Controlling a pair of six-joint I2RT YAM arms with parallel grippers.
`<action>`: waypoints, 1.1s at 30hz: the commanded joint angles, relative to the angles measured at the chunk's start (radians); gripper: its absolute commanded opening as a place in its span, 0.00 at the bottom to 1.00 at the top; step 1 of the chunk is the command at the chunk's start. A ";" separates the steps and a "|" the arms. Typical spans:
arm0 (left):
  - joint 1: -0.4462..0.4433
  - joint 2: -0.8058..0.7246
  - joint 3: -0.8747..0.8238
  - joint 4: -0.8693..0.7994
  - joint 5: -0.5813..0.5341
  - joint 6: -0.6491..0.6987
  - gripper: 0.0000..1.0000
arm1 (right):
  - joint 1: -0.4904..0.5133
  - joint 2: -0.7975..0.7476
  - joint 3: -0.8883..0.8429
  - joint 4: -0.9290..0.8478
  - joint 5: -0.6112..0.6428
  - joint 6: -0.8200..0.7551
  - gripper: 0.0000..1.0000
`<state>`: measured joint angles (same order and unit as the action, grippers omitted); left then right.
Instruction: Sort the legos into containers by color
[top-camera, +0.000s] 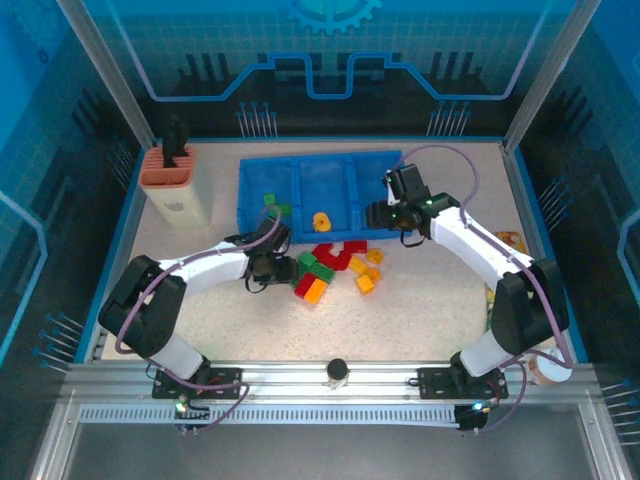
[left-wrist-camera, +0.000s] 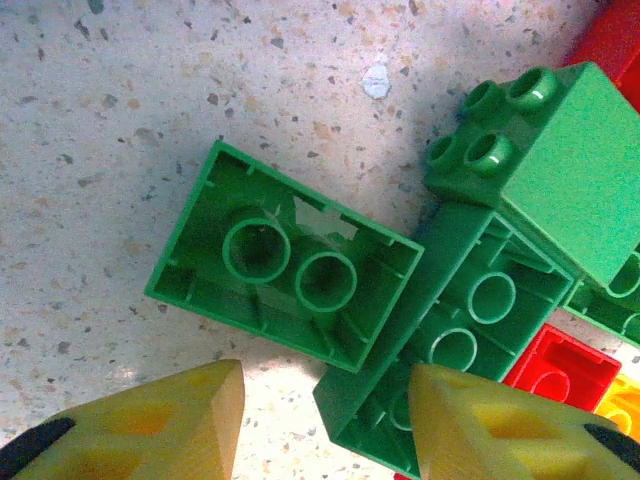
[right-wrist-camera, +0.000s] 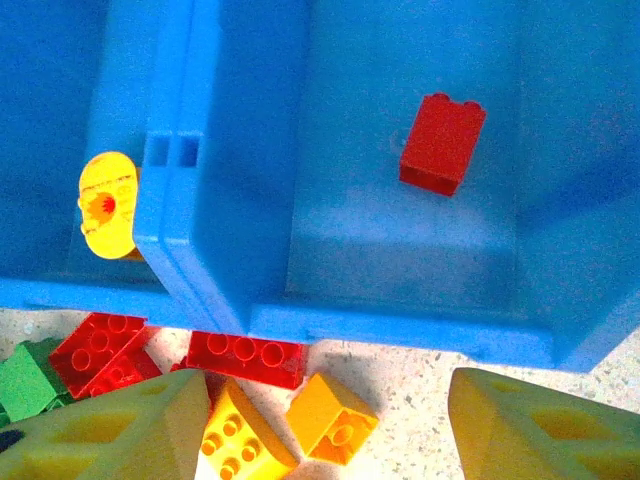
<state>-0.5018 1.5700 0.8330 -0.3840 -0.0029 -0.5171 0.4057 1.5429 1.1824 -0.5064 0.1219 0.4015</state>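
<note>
While the left pincer (left-wrist-camera: 325, 420) is hanging open over an upturned green brick (left-wrist-camera: 285, 265) on the counter (left-wrist-camera: 100, 150), the right pincer (right-wrist-camera: 330, 425) is gaping empty above the blue tray (right-wrist-camera: 400, 330); a red brick (right-wrist-camera: 442, 143) is lying in its right-hand compartment; loose legos (top-camera: 335, 265) are sitting just beside its near edge.

The left arm (top-camera: 190, 272) stretches inward from its base, forearm low. The left gripper (top-camera: 268, 262) points down, its yellow fingers (left-wrist-camera: 150, 425) parted (nothing pinched between the tips). The right arm (top-camera: 480, 245) arcs toward the centre. The right gripper (top-camera: 385, 212) also faces down, its fingers (right-wrist-camera: 540, 430) spread wide and holding nothing.
</note>
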 joint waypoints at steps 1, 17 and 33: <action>0.008 -0.023 -0.049 -0.033 -0.047 -0.006 0.47 | 0.012 -0.053 -0.032 0.028 -0.008 0.025 0.66; 0.003 -0.371 -0.125 -0.135 -0.038 -0.013 0.62 | 0.066 -0.083 -0.056 0.054 0.003 0.054 0.66; -0.038 -0.163 -0.011 -0.245 -0.049 0.130 0.63 | 0.059 -0.136 -0.145 0.069 0.001 0.067 0.67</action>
<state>-0.5343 1.3949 0.7967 -0.5823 -0.0273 -0.4160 0.4702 1.4311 1.0550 -0.4511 0.1226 0.4526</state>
